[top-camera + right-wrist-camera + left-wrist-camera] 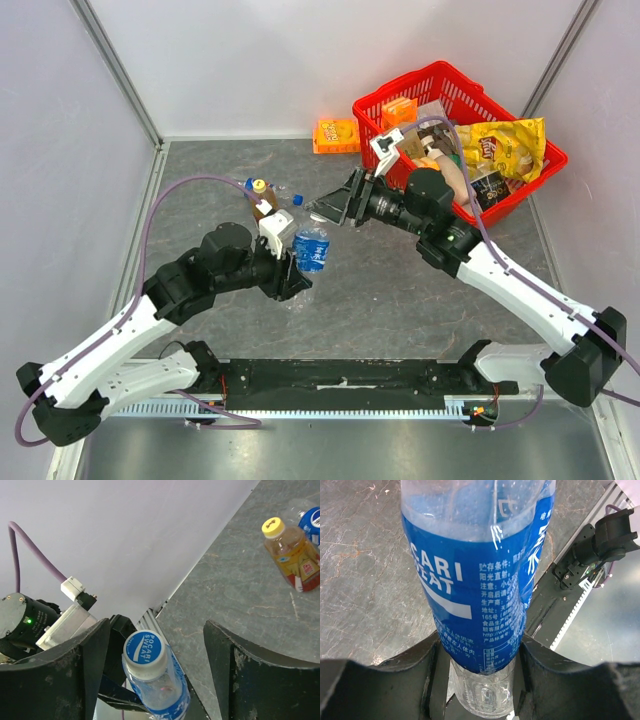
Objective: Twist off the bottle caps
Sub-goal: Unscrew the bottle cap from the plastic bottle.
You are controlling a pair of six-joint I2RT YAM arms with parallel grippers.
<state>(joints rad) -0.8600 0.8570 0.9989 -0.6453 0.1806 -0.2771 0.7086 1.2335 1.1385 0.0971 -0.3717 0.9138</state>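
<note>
Clamped near its clear ribbed base in the left gripper point(480, 680), jaws closed on it: a clear plastic bottle with glossy blue label point(480, 580), top cut off in the left wrist view. Shown best from the right wrist: its round whitish cap with blue top point(144, 649), untouched between the wide-open jaws of the right gripper point(157, 647). Standing behind on the mottled grey table point(240, 590): an amber bottle with red-white label point(295, 562), yellow cap point(273, 527) on. Beside it a blue cap point(312, 524), its bottle mostly cut off.

left claw point(481, 680) clamped on bottle point(480, 580) | right claw point(332, 205) jaws wide apart | both arms stretched inward
</note>
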